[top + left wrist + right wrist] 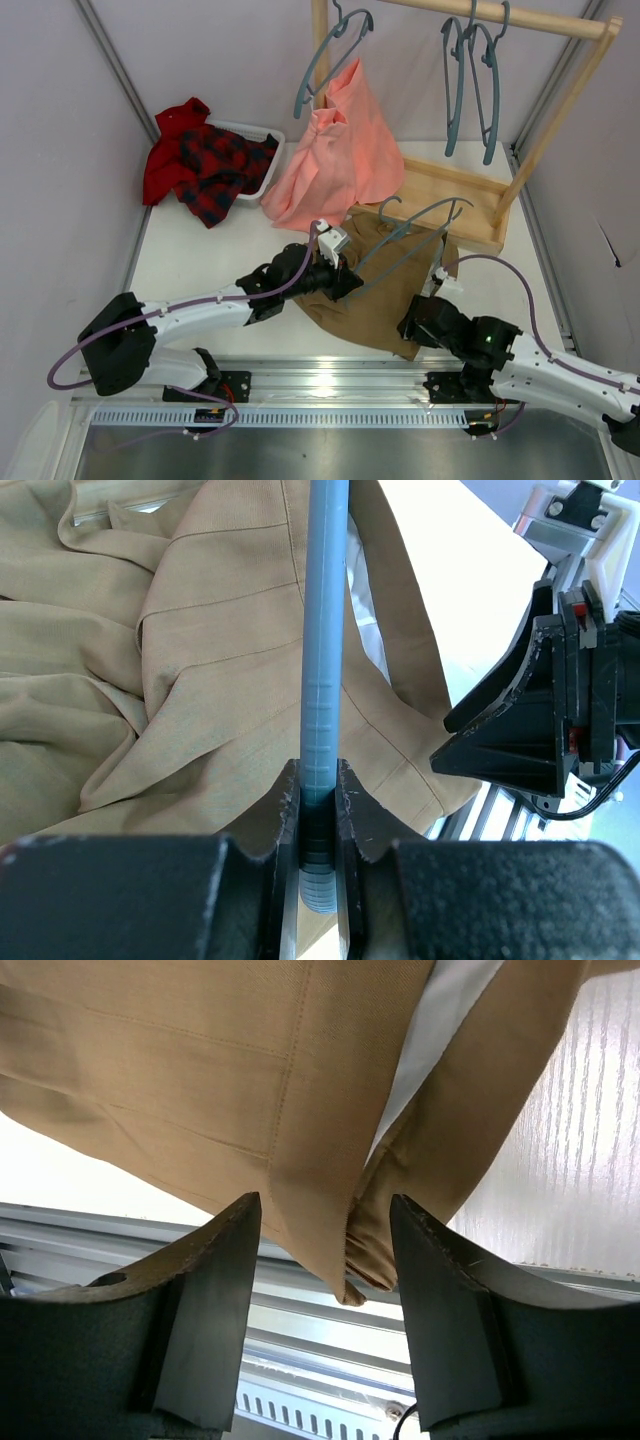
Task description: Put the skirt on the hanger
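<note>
So the tan skirt [375, 305] is lying rumpled on the table [200, 260] just in front of the wooden rack [455, 190], on the side nearest the arms, with its far edge up close to the rack's base. The grey-blue hanger [322, 630] sits over the top of it, hook end pointing toward the rack base, and from the left wrist view its bar runs straight across the cloth. The left gripper [320, 825] is clamped tight on that bar, fingers pinched together either side of it. The right gripper [325, 1220] is at the skirt's edge a bit further along in front of the rack, and its fingers are spread apart with a folded corner of the fabric hanging down in the gap; can't really tell if the pads are touching the cloth. On the rack itself there's a pink garment [340, 150] hanging at the left end and a couple of spare hangers [470, 80] on the rail. Off to the left of the rack a plaid garment [210, 165] is spilling out of a white bin [262, 160]
</note>
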Controlling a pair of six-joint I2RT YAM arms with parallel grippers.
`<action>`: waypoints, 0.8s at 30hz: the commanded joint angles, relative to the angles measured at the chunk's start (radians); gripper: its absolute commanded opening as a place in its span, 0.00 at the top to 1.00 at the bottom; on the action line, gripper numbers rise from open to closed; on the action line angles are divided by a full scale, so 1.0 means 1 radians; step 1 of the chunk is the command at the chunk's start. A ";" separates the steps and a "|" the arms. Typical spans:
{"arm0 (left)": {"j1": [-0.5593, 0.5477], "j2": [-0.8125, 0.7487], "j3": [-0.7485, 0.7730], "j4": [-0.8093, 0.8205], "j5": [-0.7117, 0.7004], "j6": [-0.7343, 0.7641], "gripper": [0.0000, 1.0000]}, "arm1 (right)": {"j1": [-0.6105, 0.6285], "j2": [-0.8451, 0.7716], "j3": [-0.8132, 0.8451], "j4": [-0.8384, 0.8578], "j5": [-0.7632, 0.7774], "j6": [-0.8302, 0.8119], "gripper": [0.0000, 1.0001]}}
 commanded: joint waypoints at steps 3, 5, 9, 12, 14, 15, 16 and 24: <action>0.009 -0.030 0.026 0.060 0.001 -0.010 1.00 | 0.010 -0.014 -0.027 0.070 -0.021 0.021 0.54; 0.007 -0.029 0.041 0.059 -0.003 -0.010 1.00 | 0.015 -0.022 -0.041 0.160 -0.035 0.002 0.67; 0.009 -0.024 0.054 0.025 -0.035 -0.023 1.00 | 0.015 0.018 -0.053 0.312 -0.075 -0.021 0.99; 0.015 -0.018 0.095 -0.050 -0.080 -0.050 1.00 | 0.032 0.084 -0.018 0.418 -0.093 -0.041 1.00; 0.018 -0.032 0.115 -0.076 -0.095 -0.058 1.00 | 0.052 0.134 -0.003 0.540 -0.098 -0.069 1.00; 0.018 -0.036 0.123 -0.083 -0.101 -0.060 1.00 | 0.073 0.151 0.008 0.638 -0.101 -0.081 1.00; 0.020 -0.051 0.126 -0.093 -0.117 -0.061 1.00 | 0.084 0.171 0.014 0.686 -0.105 -0.107 1.00; 0.047 -0.134 0.190 -0.245 -0.149 -0.053 1.00 | 0.164 0.481 0.157 0.898 -0.153 -0.187 1.00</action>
